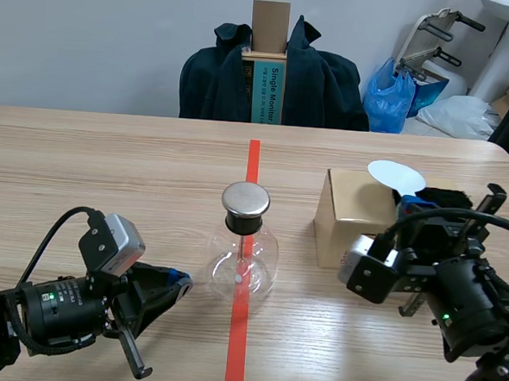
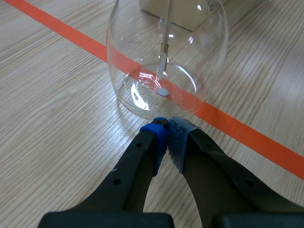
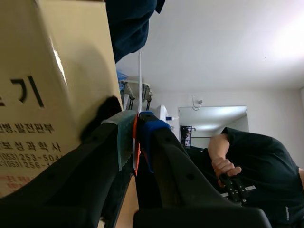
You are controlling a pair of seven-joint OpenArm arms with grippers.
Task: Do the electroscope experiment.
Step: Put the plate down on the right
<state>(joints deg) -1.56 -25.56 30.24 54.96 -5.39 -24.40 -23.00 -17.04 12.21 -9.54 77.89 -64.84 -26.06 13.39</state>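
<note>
A round clear glass flask [image 1: 243, 259] [image 2: 166, 61] with a grey metal cap [image 1: 245, 200] stands at the middle of the pale wooden counter [image 1: 109, 173], right on the orange-red tape line [image 1: 254, 160]. A thin metal rod [image 2: 167, 33] hangs down inside the flask.

The left gripper [image 1: 178, 281] [image 2: 167, 128] lies low on the counter beside the flask. Its fingers are pressed together with nothing between them, and their tips are just at the foot of the glass.

The right gripper [image 1: 412, 201] [image 3: 137, 124] is beside a brown cardboard box [image 1: 344, 217] [image 3: 61, 71] that stands on the counter, well apart from the flask. It is pinching a thin white round disc [image 1: 396, 176] [image 3: 139, 80]. In the right wrist view the disc shows edge-on between the pads, and in the scene view it sticks up above the top of the box.

A dark jacket [image 1: 322, 82] hangs over a chair beyond the counter.
</note>
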